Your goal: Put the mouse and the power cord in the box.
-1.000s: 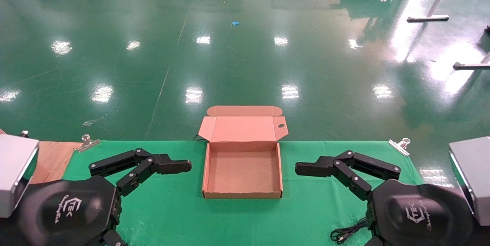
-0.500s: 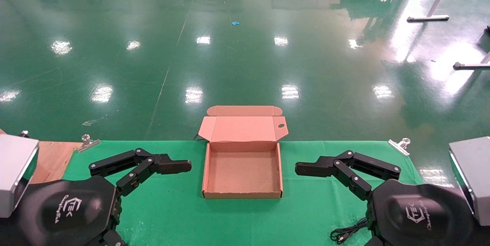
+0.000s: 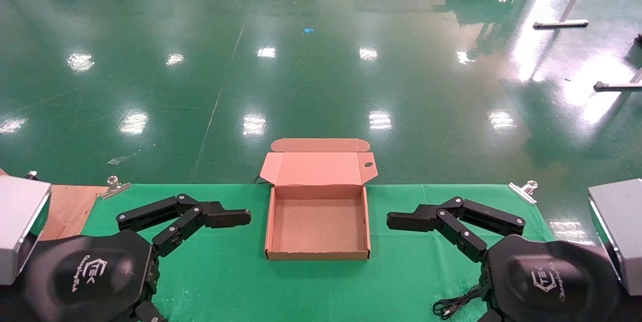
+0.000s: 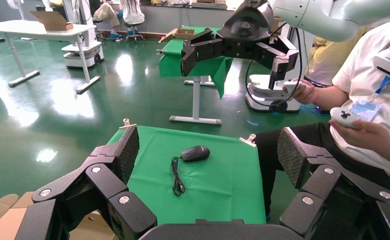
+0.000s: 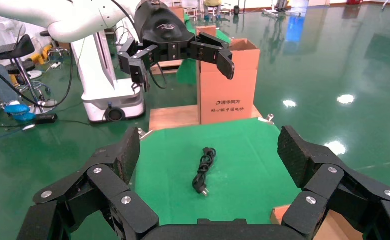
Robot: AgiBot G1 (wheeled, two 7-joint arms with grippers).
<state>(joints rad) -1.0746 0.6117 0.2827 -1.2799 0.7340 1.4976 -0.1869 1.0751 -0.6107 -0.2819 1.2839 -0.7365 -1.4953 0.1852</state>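
The brown cardboard box lies open and empty at the middle of the green table, its lid folded back. My left gripper hovers open to the box's left; one of its fingers points at the box. Beyond it, in the left wrist view, lies the black mouse with its thin cable. On the box's other side my right gripper hovers open, a finger facing the box. The bundled power cord lies beyond it in the right wrist view. Both arms hide these in the head view, except a cable loop.
Metal clips pin the green cloth at the far corners. A tall cardboard carton stands on a wooden board past the table's left end. A seated person with controllers is beyond the right end.
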